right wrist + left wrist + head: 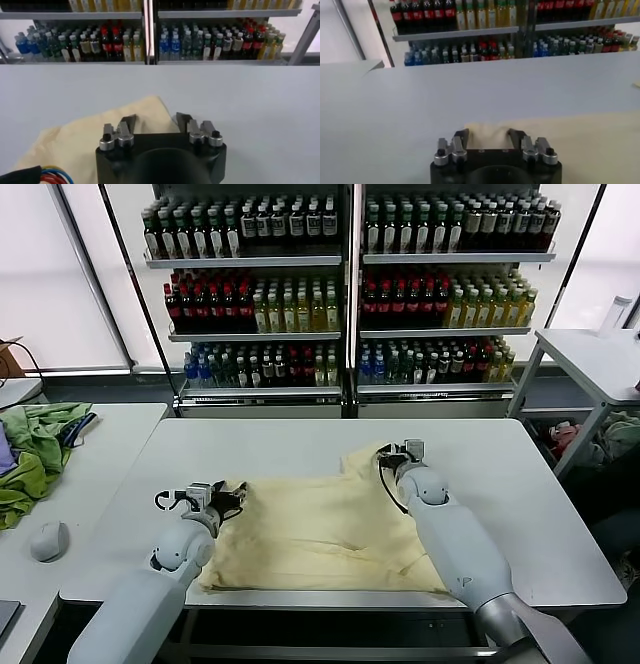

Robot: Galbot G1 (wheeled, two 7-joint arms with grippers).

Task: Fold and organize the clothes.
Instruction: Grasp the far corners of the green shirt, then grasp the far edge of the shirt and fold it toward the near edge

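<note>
The pale yellow T-shirt point(320, 529) lies spread and somewhat rumpled on the white table point(520, 484). My left gripper point(232, 496) is low at the shirt's left edge. In the left wrist view the gripper point(489, 135) is open, with the shirt's edge point(570, 140) between the fingers. My right gripper point(385, 454) is at the shirt's far right corner. In the right wrist view it point(156, 121) is open, with the corner of the fabric point(85, 135) reaching between its fingers. The dark neck label is not visible.
A heap of green and purple garments point(30, 454) lies on a side table at the left, with a grey rounded object point(48, 540) nearer. Shelves of bottles point(340, 284) stand behind the table. Another table point(600, 359) is at the right.
</note>
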